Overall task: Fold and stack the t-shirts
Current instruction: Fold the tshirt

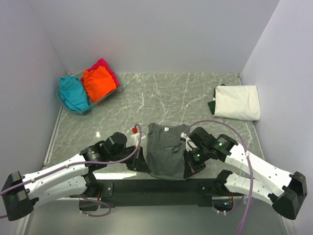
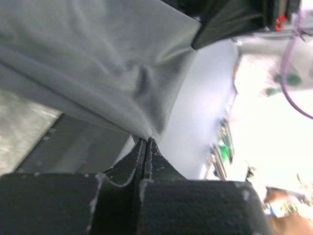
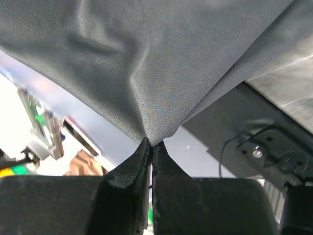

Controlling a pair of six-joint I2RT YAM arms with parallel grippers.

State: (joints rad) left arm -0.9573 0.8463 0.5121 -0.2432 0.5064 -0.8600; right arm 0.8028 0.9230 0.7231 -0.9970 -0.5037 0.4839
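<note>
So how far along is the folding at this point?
Done: one white shirt lies folded at far right. In hand: the grey shirt, with the left gripper and right gripper shut on its near edge. Left: the teal shirt, orange shirt and magenta shirt, unfolded in the bin.

The desk (image 1: pixel 161 93) is grey and stone-patterned, veined with white, and closed in on three sides by plain pale walls (image 1: pixel 156 34). In its far-left corner sits a clear plastic tub (image 1: pixel 100 101). A black mounting bar (image 1: pixel 156 186) runs along the near edge. Farther in, left of centre, is a small white object with a red tip (image 1: pixel 134 130) (too small to identify).
</note>
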